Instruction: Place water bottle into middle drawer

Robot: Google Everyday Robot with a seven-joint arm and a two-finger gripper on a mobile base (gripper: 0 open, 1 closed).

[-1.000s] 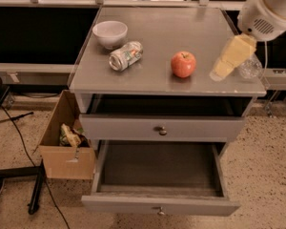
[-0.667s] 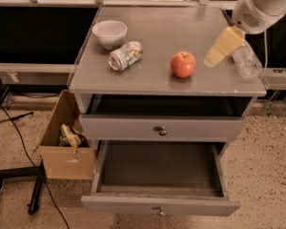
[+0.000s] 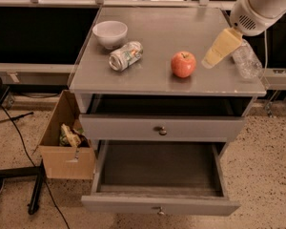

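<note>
The water bottle (image 3: 246, 59) is clear plastic and lies on the cabinet top near its right edge. My gripper (image 3: 213, 56), pale yellow under the white arm (image 3: 262, 4), hangs over the top just left of the bottle, between it and a red apple (image 3: 183, 64). It holds nothing that I can see. The middle drawer (image 3: 159, 204) is pulled out at the bottom of the cabinet. Its dark floor is bare and a small knob sits on its thin front strip.
A white bowl (image 3: 109, 33) and a silver-and-green can (image 3: 126, 56) lying on its side are on the left of the top. A closed drawer (image 3: 161, 128) sits above the open one. A cardboard box (image 3: 66, 140) stands on the floor to the left, beside black cables.
My gripper has moved left and a little farther back over the cabinet top, away from the water bottle. The bottle, apple, can and drawers have not moved.
</note>
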